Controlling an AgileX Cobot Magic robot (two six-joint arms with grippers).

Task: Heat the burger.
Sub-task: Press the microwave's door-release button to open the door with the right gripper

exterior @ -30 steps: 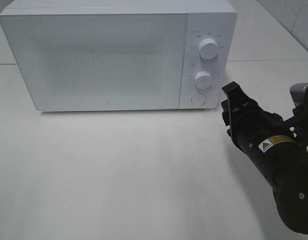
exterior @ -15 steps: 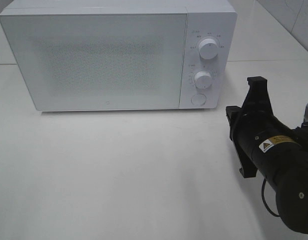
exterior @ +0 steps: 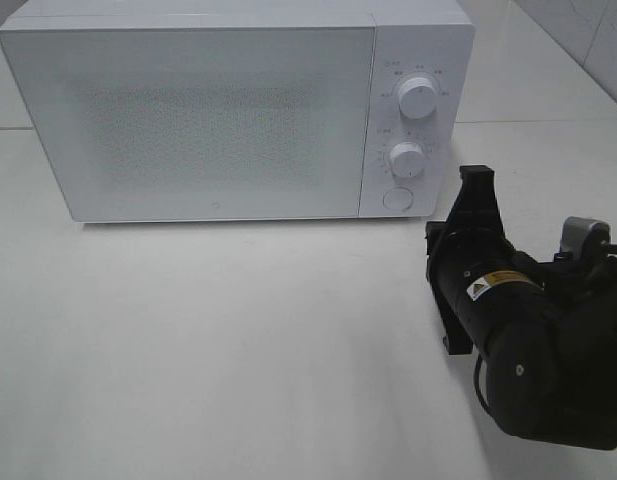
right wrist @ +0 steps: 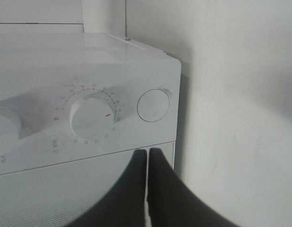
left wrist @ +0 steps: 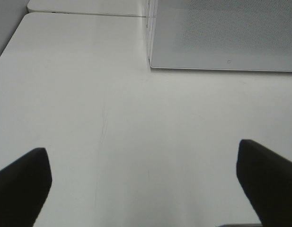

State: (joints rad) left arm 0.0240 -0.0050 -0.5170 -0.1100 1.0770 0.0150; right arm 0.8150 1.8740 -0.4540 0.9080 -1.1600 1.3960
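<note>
The burger is out of view. A white microwave (exterior: pixel 218 120) stands at the back of the table with its door shut. My right gripper (exterior: pixel 477 180) is shut on nothing, its tip close to the microwave's lower right corner, just right of the round button (exterior: pixel 396 199). In the right wrist view the closed fingertips (right wrist: pixel 147 153) point at the control panel below the round button (right wrist: pixel 153 105) and the lower knob (right wrist: pixel 91 117). My left gripper (left wrist: pixel 146 189) is open over bare table, in front of the microwave's left corner (left wrist: pixel 153 61); it does not show in the exterior high view.
The control panel carries an upper knob (exterior: pixel 417 97) and a lower knob (exterior: pixel 407 159). The white table (exterior: pixel 238 340) stretches in front of the microwave. A tiled wall (exterior: pixel 588 40) rises at the back right.
My right gripper closed its jaws, rolled over and moved left toward the microwave's control panel. The left gripper has stayed open.
</note>
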